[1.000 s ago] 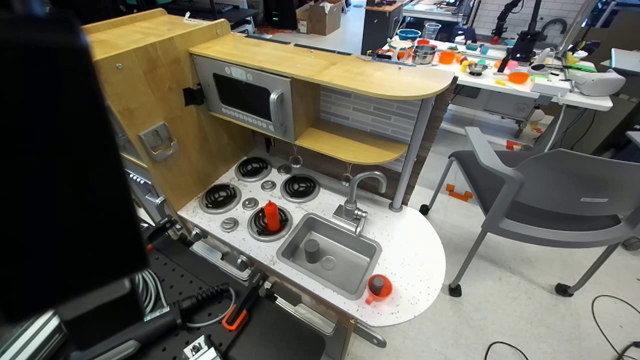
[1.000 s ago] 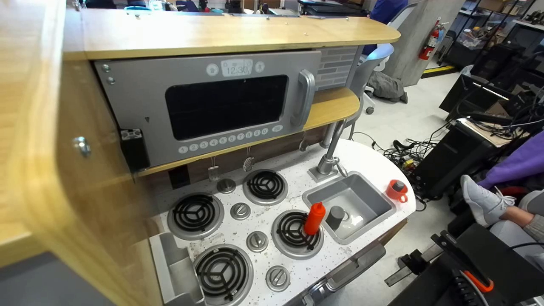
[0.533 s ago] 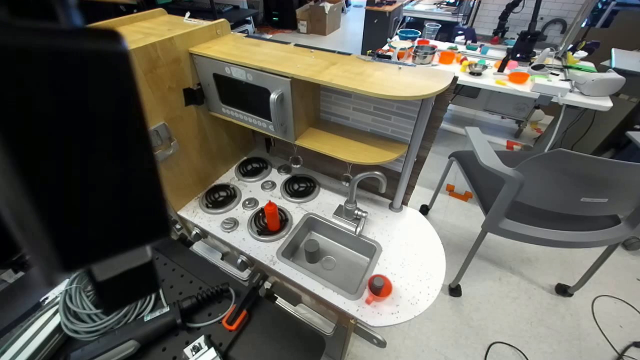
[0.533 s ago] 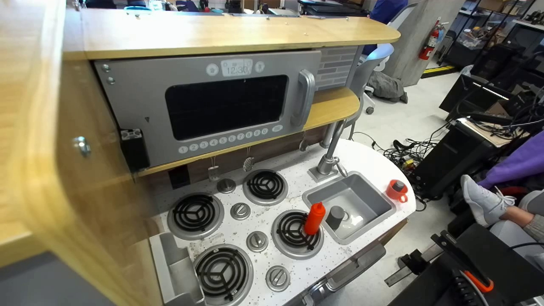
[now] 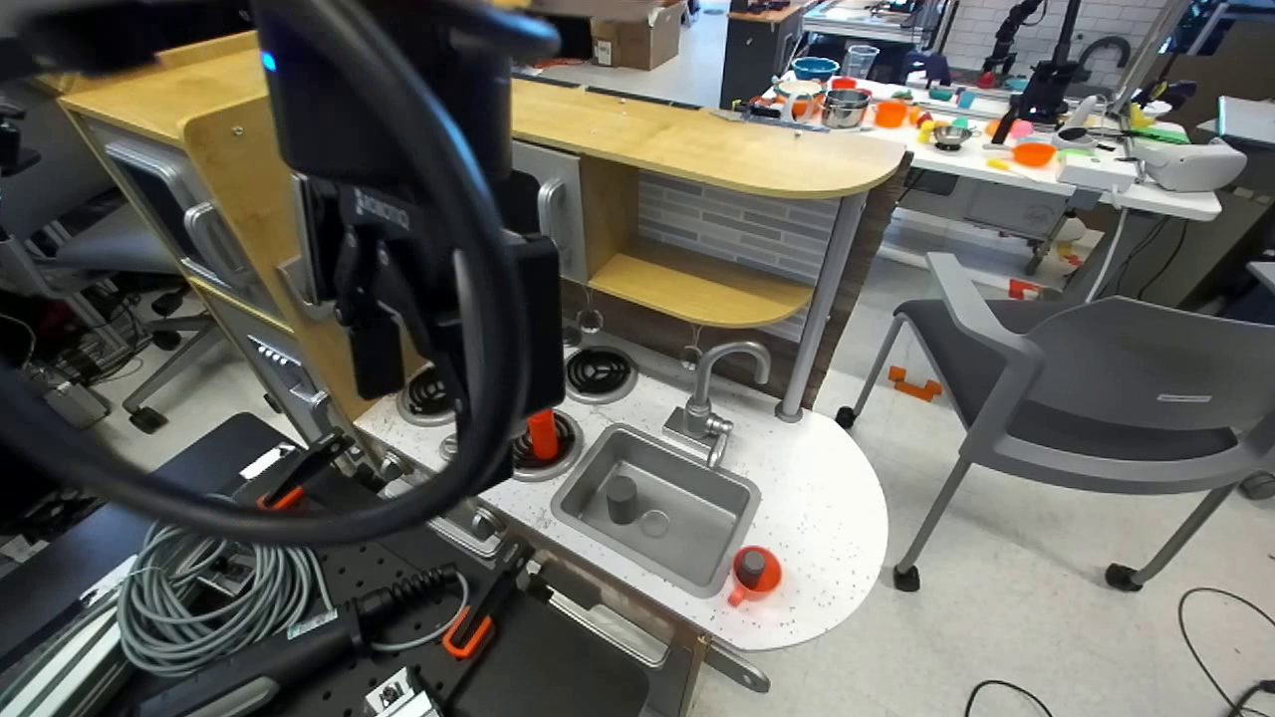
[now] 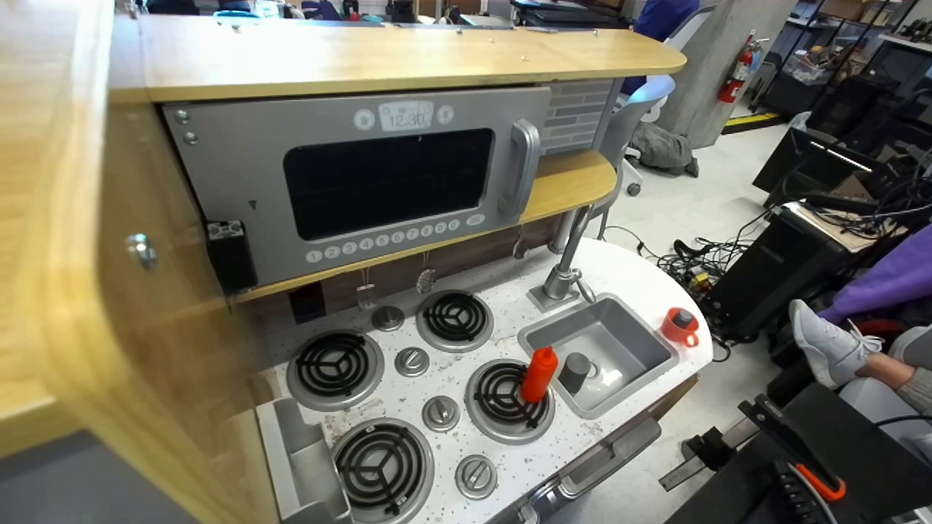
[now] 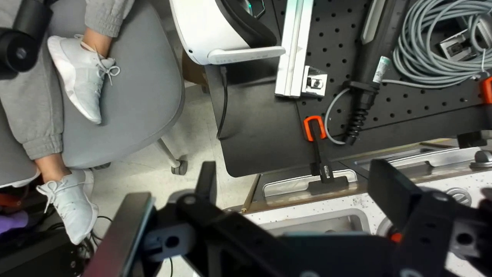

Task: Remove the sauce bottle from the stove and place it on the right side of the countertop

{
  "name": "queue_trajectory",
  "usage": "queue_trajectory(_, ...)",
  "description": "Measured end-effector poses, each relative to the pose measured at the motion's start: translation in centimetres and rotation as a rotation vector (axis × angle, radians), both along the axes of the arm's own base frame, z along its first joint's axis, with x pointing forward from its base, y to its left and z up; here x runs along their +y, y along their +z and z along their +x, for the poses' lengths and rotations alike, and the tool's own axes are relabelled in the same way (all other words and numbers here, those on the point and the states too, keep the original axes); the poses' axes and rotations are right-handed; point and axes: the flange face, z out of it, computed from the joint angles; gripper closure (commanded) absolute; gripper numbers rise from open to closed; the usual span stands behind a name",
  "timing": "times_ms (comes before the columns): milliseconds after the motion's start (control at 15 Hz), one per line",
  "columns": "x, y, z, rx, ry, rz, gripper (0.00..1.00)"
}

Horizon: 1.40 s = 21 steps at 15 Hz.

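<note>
Grey chair, pale floor — white brick wall

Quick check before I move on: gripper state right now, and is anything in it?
Gripper: open, holding nothing; the red sauce bottle stands on a stove burner.

In an exterior view, a small red nozzle-topped toy bottle stands upright on a round black-coiled burner of the white four-burner toy stove; a dark grey cylinder stands in the rectangular grey sink; a red-orange mug holding a dark piece sits just beside the sink on the white round-ended countertop.
</note>
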Motion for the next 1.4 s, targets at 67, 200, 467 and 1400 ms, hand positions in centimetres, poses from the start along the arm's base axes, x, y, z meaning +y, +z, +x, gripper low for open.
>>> queue_trajectory(67,0.6,-1.4,1.1,0.005,0.006,-0.005,0.0)
queue_trajectory(200,2.1,-4.1,3.3,-0.006,0.019,-0.01,0.0)
queue_trajectory(467,5.6,-8.8,7.4,-0.077,0.092,-0.006,0.0)
queue_trajectory(1400,12.5,-20.8,12.6,-0.205,0.29,0.03,0.0)
